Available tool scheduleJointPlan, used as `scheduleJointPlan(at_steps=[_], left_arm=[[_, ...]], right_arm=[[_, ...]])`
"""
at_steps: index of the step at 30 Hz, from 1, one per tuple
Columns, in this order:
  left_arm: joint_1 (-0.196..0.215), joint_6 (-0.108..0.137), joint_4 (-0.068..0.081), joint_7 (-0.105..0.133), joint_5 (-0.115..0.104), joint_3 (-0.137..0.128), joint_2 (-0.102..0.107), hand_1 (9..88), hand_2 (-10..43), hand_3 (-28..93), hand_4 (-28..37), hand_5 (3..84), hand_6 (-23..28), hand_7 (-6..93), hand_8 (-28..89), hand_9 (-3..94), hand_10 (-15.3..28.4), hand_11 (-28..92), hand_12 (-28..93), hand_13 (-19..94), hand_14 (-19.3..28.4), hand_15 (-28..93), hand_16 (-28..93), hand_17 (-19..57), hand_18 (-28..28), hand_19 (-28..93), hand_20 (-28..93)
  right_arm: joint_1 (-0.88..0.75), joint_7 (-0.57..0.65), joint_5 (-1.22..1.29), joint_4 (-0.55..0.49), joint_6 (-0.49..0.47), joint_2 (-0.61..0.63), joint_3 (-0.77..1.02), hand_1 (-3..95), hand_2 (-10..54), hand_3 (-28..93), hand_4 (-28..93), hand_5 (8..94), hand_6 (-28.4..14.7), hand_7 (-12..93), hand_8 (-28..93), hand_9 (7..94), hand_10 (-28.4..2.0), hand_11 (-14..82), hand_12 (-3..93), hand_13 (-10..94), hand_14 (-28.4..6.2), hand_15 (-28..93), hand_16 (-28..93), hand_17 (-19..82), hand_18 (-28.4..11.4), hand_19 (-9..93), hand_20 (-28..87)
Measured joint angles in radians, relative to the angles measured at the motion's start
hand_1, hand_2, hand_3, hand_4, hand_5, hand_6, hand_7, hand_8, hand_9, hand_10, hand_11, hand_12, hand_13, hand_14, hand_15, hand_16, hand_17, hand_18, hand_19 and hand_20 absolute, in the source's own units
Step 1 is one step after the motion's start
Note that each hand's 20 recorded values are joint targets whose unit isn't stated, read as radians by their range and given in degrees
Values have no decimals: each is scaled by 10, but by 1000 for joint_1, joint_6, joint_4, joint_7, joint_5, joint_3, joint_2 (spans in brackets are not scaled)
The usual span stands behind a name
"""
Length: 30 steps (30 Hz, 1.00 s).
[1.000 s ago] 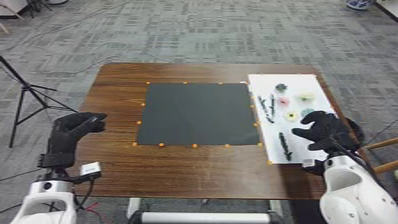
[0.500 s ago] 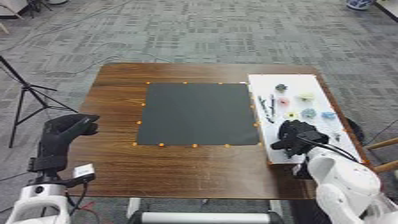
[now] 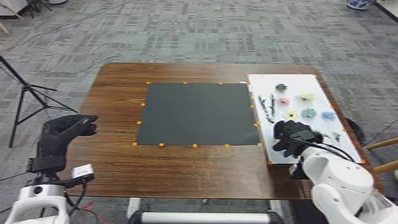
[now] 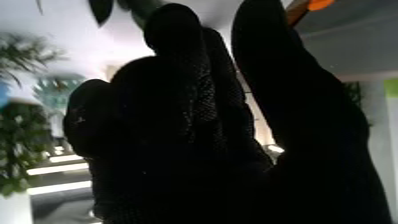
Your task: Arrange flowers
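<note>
My right hand [image 3: 291, 136] is over the near part of the white board [image 3: 313, 82], its fingers nearly level and open. Several flower heads lie beyond it: a dark green one [image 3: 281, 87], a cream one [image 3: 306, 96], a pink one [image 3: 284, 101], a yellow one [image 3: 290, 115], a teal one [image 3: 308, 113] and a blue one [image 3: 328, 115]. Dark stems [image 3: 271, 106] lie along the board's left side. In the right wrist view, the right hand [image 4: 195, 125] has a gap between thumb and fingers, with a dark leaf [image 4: 102, 10] past the fingertips. My left hand [image 3: 67, 131] hovers at the table's left edge, relaxed.
A dark square mat [image 3: 197, 114] with orange markers around it covers the middle of the brown table [image 3: 187, 175]. A black tripod [image 3: 28, 90] stands on the floor at the left.
The right hand has moved left and nearer, over the dark stem at the board's near end, uncovering the teal and blue flowers. The left hand has shifted slightly.
</note>
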Motion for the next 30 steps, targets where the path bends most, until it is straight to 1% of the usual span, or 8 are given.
scheduleJointPlan(at_steps=[5, 8, 13, 16, 19, 24, 28, 30], left_arm=[[9, 0, -2, 0, -2, -5, -3, 314, -7, 660, -152, 617, 27, 235, -76, 619, 149, 340, 190, 487, 186, 597, 35, 85, 185, 566, 575], [8, 0, -2, 0, -2, -2, -4, 313, -7, 662, -151, 616, 27, 235, -77, 619, 149, 339, 190, 486, 186, 596, 36, 85, 184, 566, 574], [3, -5, -2, -6, 0, 7, -6, 314, -7, 661, -152, 616, 26, 235, -77, 619, 148, 339, 190, 486, 187, 596, 36, 85, 184, 566, 574], [-1, -11, -1, -10, 1, 7, -7, 314, -8, 662, -152, 616, 26, 235, -77, 619, 149, 338, 190, 486, 187, 596, 36, 85, 184, 565, 574], [-2, -15, -1, -14, 1, 6, -8, 314, -8, 662, -151, 615, 26, 234, -76, 619, 149, 338, 190, 487, 187, 596, 36, 85, 184, 565, 574], [-2, -24, -2, -22, 4, 0, -10, 314, -8, 662, -151, 614, 26, 233, -76, 619, 150, 338, 189, 486, 187, 595, 36, 85, 184, 565, 574], [-1, -32, -3, -29, 11, -7, -13, 314, -8, 661, -151, 614, 26, 231, -76, 618, 150, 336, 189, 486, 187, 595, 36, 85, 184, 565, 574], [-1, -34, -4, -32, 12, -8, -13, 314, -8, 660, -150, 614, 26, 231, -76, 618, 151, 336, 189, 487, 187, 595, 36, 86, 184, 565, 574]], right_arm=[[-47, -12, 102, -51, 30, -17, 64, 477, -95, 629, -172, 479, -18, 409, -85, 788, -118, 360, 439, 865, -40, 584, 333, 594, -121, 932, 507], [-54, -25, 135, -85, 54, -33, 100, 440, -95, 649, -169, 480, -21, 402, -84, 779, -123, 391, 373, 864, -40, 583, 336, 594, -121, 932, 511], [-47, -36, 117, -98, 81, -42, 124, 403, -95, 649, -168, 474, -35, 369, -76, 756, -129, 361, 336, 858, -47, 580, 338, 589, -123, 932, 514], [-48, -35, 35, -90, 66, -41, 124, 398, -95, 645, -169, 478, -37, 358, -73, 756, -131, 351, 330, 855, -49, 576, 336, 586, -124, 932, 514], [-56, -27, -2, -77, 16, -37, 124, 398, -95, 638, -171, 543, -53, 291, -57, 770, -133, 329, 313, 855, -48, 575, 331, 584, -123, 932, 508], [-83, -11, 2, -46, -11, -11, 106, 414, -95, 632, -177, 585, -59, 274, -36, 800, -132, 317, 304, 869, -46, 562, 326, 593, -119, 932, 503], [-100, -11, -7, -38, 0, 28, 95, 440, -95, 638, -198, 501, -48, 462, -55, 811, -120, 392, 329, 886, -38, 562, 336, 611, -113, 932, 516], [-103, -11, -22, -37, 1, 54, 85, 465, -95, 633, -204, 466, -47, 527, -65, 818, -115, 404, 347, 894, -36, 568, 339, 622, -109, 932, 526]])
